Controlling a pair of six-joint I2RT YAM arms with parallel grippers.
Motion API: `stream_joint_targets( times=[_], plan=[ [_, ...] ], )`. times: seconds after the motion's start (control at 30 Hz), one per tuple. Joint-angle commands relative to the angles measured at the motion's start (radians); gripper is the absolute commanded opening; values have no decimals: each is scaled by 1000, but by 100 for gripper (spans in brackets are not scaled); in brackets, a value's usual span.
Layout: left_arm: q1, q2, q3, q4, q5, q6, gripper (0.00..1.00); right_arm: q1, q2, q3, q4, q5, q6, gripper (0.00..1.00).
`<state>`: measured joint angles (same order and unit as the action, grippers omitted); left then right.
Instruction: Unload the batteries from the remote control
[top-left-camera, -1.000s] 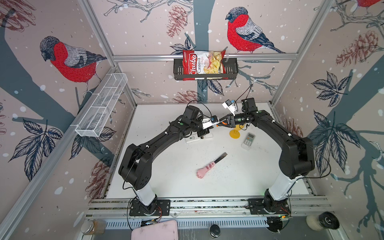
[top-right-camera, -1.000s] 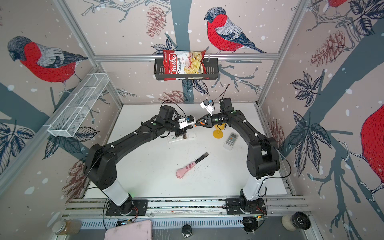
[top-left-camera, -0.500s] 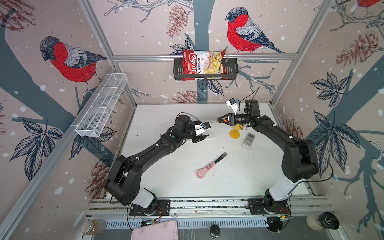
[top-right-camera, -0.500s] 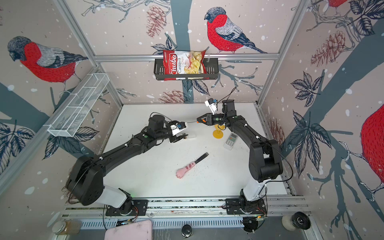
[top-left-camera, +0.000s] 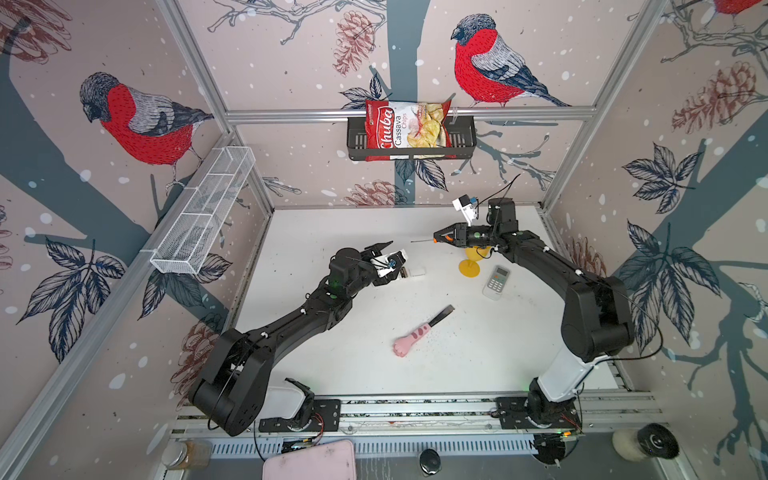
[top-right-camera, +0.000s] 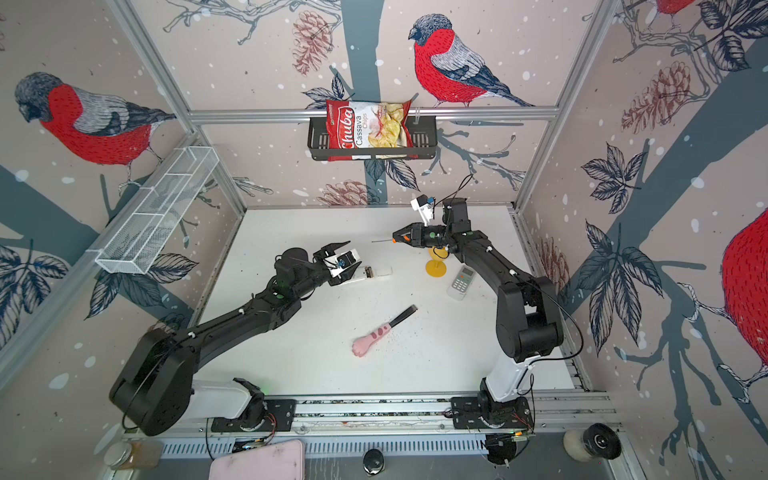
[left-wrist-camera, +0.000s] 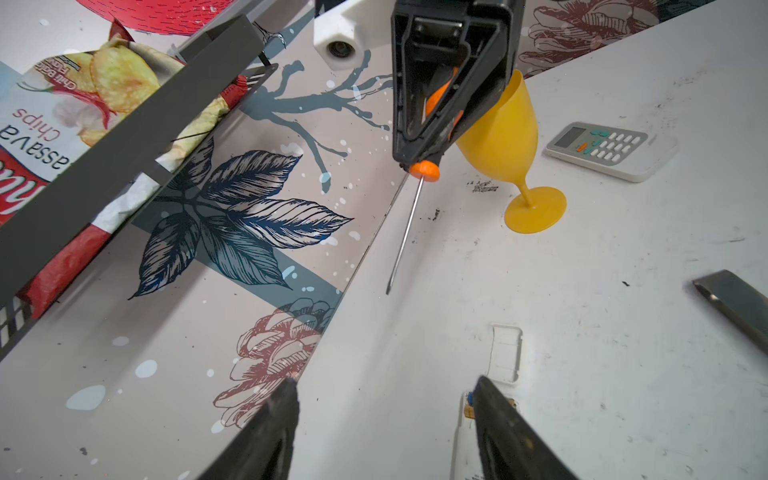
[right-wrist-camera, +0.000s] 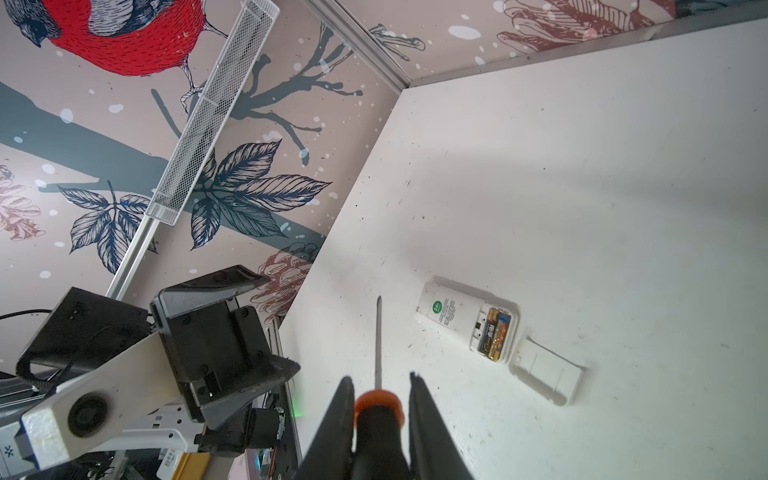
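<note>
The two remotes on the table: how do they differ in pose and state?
The back-up remote lies face down; the keypad remote lies keys up near the yellow goblet. The back-up remote's cover is off, batteries showing; the keypad remote's back is hidden. Both are white.

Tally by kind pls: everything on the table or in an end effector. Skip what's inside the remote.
Remote controls: 2 (open white one, keypad one)
Battery cover: 1
Yellow goblet: 1
Pink-handled tool: 1
Screwdriver: 1, held by the right end effector
Total: 6
</note>
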<state>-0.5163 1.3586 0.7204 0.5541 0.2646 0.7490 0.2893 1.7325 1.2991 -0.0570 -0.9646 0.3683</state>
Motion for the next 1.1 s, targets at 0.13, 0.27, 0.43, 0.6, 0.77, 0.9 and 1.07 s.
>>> stream_joint_targets(
  times=[0.13, 0.27, 0.43, 0.6, 0.77, 0.9, 1.07],
  plan=[
    [1, 18, -12, 131, -7, 58, 65, 14, 2, 6, 34, 6, 53, 0],
    [-18, 55, 13, 131, -48, 116, 64, 27, 16, 20, 54, 16, 102, 0],
    [-24, 101, 50, 139, -65, 137, 63, 51, 37, 49, 75, 19, 147, 0],
    [-28, 142, 81, 136, -78, 177, 61, 73, 37, 69, 73, 46, 157, 0],
    [-29, 180, 106, 151, -102, 202, 54, 81, 44, 83, 73, 40, 163, 0],
    [-30, 215, 111, 206, -136, 212, 38, 88, 44, 94, 58, 40, 152, 0],
    [-29, 263, 136, 244, -151, 207, 38, 98, 45, 106, 29, 28, 126, 0]
  ],
)
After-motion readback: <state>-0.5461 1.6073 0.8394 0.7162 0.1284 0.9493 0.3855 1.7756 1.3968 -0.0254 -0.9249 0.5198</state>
